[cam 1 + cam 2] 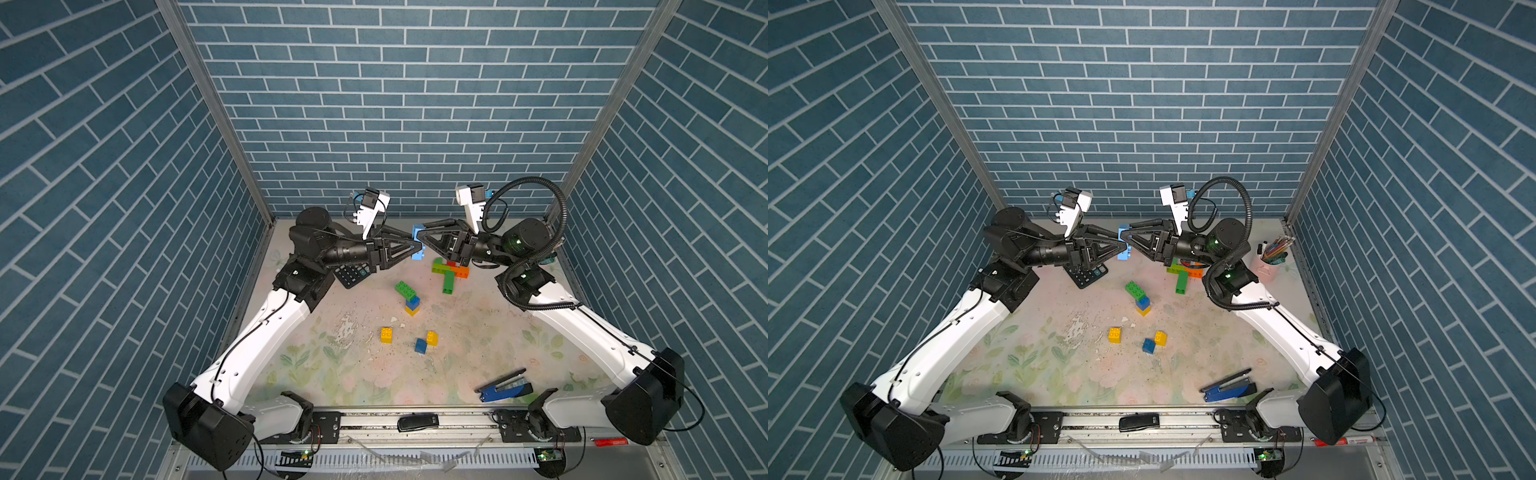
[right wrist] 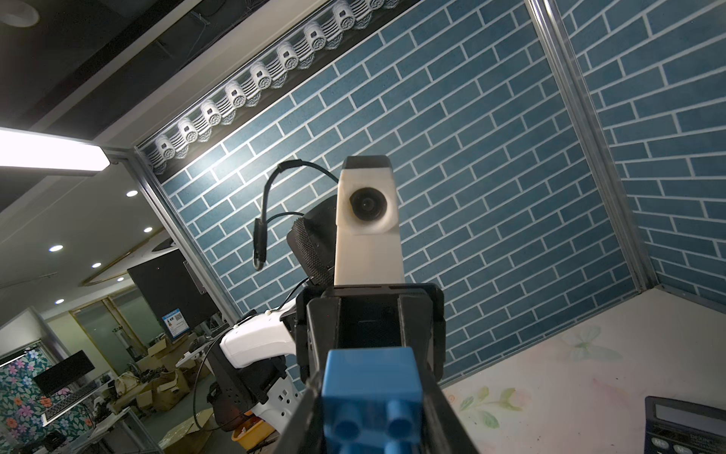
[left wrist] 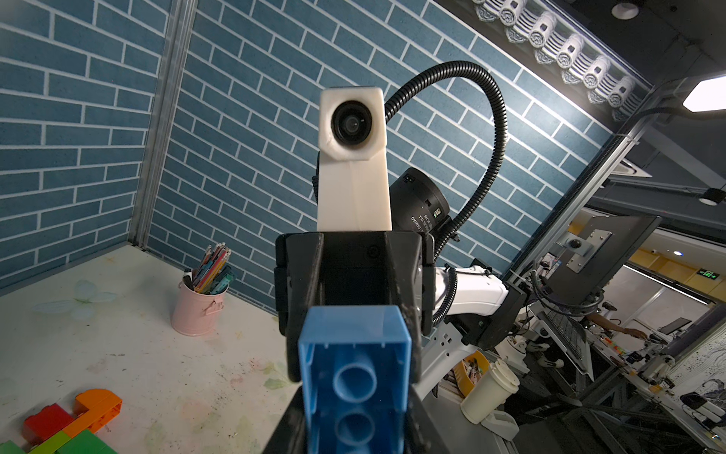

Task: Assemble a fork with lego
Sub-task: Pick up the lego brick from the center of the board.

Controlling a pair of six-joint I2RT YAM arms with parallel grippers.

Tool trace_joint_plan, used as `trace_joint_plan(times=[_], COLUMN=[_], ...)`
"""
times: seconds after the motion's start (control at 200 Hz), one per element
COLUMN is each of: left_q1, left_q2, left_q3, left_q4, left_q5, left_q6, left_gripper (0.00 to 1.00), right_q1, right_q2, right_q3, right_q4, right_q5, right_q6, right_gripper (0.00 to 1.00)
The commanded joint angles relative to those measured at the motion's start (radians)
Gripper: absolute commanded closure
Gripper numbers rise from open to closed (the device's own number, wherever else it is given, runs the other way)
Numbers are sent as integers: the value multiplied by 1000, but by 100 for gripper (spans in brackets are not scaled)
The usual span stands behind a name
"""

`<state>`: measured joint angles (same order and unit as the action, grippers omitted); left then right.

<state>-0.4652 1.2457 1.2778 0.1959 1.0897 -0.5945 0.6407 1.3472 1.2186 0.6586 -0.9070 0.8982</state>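
Blue lego brick (image 1: 418, 254) hanging mid-air over back-centre of table (image 1: 465, 353), long axis upright, crossing gripper line. Left gripper (image 1: 414, 248) clamping it from 9 o'clock. Right gripper (image 1: 420, 238) pinching it from 3. Green-orange-red lego cluster (image 1: 448, 282) lying at 5 o'clock, nearer right arm, likely brick's destination.

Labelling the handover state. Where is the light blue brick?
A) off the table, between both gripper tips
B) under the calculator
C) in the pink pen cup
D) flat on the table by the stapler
A: in both top views the light blue brick is up off the table where the left gripper and right gripper meet, and each wrist view shows it between that arm's fingers.
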Motion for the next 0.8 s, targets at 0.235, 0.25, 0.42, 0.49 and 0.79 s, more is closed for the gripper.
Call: trace_joint_plan(times=[0.235, 0.25, 0.42, 0.49, 0.79], left_q1=[2, 3, 59, 87, 107], left_q2=[-14, -18, -70, -78, 53], left_q3=[-38, -44, -151, -213, -440], left_q4=[5, -3, -147, -207, -214], left_q5=[-7, -13, -162, -274, -573], left_q6=[33, 38, 115, 134, 90], left_gripper=[19, 18, 10, 13, 26], right_q1=[-4, -4, 8, 28, 152], right_q2=[-96, -102, -93, -45, 158], right_q3=[20, 27, 107, 132, 201], right_q4=[-353, -414, -1033, -1225, -1680], right_q5=[156, 190, 627, 786, 997], right_q6=[-219, -254, -529, -574, -578], right_gripper=[90, 90, 100, 100, 100])
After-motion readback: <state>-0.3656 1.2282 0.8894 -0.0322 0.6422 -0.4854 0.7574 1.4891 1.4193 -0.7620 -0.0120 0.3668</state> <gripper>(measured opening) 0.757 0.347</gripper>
